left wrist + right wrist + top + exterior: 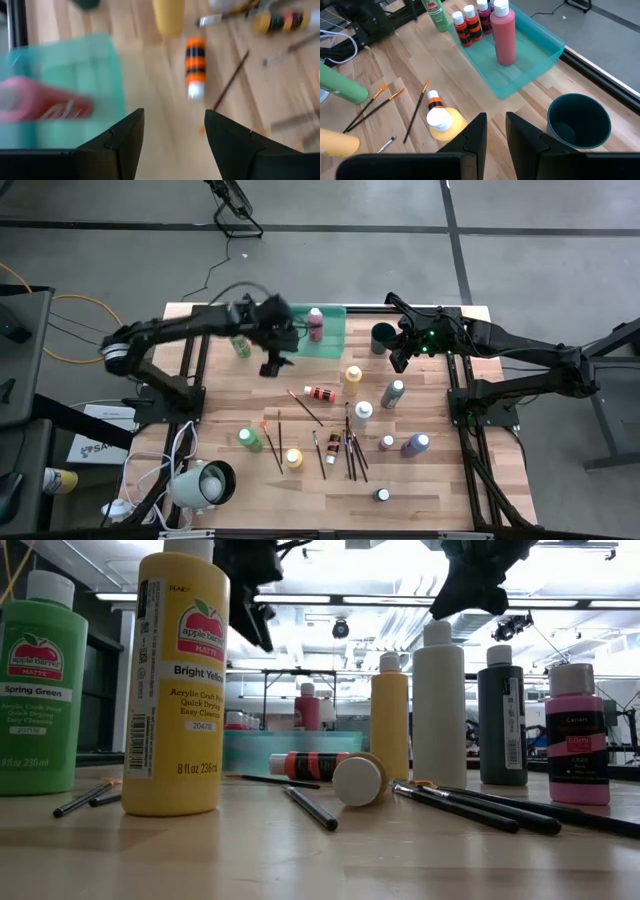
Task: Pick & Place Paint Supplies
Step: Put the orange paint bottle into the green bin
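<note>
My left gripper (pixel 272 365) (pixel 174 125) hangs open just near of the translucent green tray (pixel 335 343), touching nothing. A red bottle (pixel 316 323) (pixel 504 35) stands in the tray beside small orange-and-black bottles (pixel 470 22). Another orange-and-black bottle (pixel 322 393) (pixel 196 65) lies on its side on the table past the left fingers. Yellow (pixel 352 375), white (pixel 362 413) and grey (pixel 393 392) bottles stand mid-table. Thin brushes (pixel 352 448) lie flat. My right gripper (pixel 398 362) (pixel 496 120) waits by the dark cup (pixel 383 337), its fingers a narrow gap apart.
A green bottle, a yellow one (pixel 293 458), pink (pixel 386 443) and purple (pixel 416 444) ones stand toward the near side. A white lamp head (pixel 205 483) sits at the near left corner. Bare wood shows left of the green bottle.
</note>
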`<state>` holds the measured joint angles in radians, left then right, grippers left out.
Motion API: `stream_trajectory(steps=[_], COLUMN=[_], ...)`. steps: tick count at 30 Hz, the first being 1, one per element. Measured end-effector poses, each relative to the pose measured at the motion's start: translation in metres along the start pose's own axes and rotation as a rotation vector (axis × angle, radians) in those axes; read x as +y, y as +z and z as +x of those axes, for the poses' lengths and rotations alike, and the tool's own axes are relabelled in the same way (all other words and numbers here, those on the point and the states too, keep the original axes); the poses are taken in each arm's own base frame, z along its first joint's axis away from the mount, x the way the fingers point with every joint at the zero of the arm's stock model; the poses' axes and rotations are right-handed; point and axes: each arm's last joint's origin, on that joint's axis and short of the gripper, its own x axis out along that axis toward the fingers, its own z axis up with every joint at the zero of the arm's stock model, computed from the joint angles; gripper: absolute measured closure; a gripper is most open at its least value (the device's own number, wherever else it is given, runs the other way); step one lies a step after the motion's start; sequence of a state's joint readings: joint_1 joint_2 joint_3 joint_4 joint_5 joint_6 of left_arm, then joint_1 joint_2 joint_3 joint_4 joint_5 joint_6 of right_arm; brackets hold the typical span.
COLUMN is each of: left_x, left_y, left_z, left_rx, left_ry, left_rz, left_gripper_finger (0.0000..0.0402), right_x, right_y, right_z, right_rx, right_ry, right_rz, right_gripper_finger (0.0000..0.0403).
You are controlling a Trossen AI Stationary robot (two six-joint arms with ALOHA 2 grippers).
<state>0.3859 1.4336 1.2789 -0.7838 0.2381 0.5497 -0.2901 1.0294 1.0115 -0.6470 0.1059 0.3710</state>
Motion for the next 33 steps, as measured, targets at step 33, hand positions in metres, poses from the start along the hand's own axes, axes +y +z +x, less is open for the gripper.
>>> stream_trajectory(steps=[33], left_x=[-0.043], left_y=[-0.080], left_z=[0.143], left_rx=[-0.119], left_ry=[-0.089], left_rz=[0.031], left_gripper_finger=[0.0199], right_x=[0.001], right_y=[0.000], right_z=[0.000], right_rx=[0.002], right_ry=[0.028], right_rz=[0.004], right_gripper_finger=[0.0339])
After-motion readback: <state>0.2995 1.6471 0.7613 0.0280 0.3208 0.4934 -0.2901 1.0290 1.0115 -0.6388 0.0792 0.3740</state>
